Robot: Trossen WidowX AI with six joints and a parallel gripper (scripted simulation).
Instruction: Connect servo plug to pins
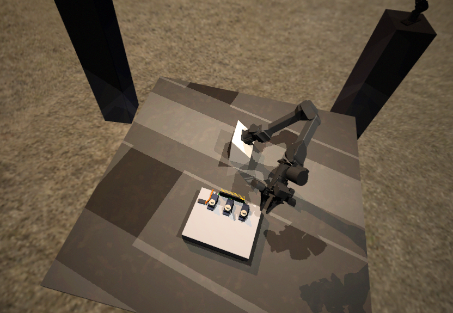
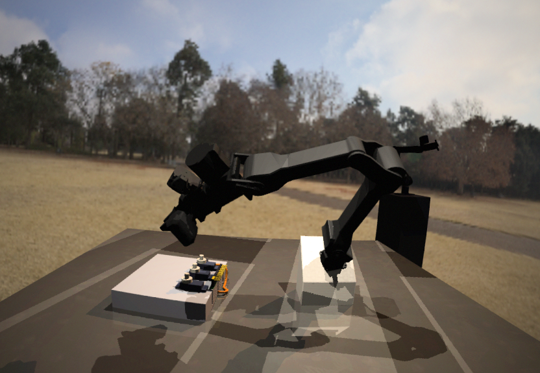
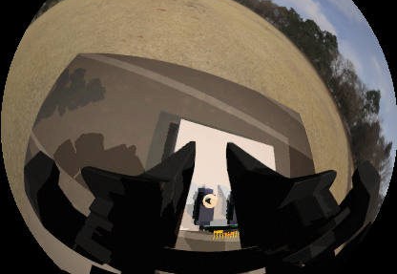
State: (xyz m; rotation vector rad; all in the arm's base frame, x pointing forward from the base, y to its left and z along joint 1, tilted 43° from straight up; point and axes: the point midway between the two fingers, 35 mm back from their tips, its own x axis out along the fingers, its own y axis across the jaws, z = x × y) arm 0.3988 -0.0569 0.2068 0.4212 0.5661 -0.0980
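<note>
The white holder (image 1: 219, 232) (image 2: 148, 273) (image 3: 248, 151) lies on the table with three dark servos along its pin edge. The gold pin row (image 1: 232, 193) (image 2: 222, 272) (image 3: 225, 235) sticks out from that edge. An orange lead (image 1: 210, 195) (image 2: 226, 282) loops beside the servo at the left end in the top view. The plug is too small to tell apart, and the marked band and dot are not clear. My gripper (image 1: 265, 209) (image 2: 175, 235) (image 3: 211, 147) is partly open and empty. It hangs above the holder's right side as the top view shows it, tilted downward, away from the lead.
A small dark block (image 1: 201, 201) sits on the holder left of the servos. My arm stands on a white pedestal (image 1: 237, 158) (image 2: 311, 268), set back from the pin side. Two dark pillars (image 1: 87, 46) (image 1: 384, 64) stand beyond the table (image 1: 160, 192).
</note>
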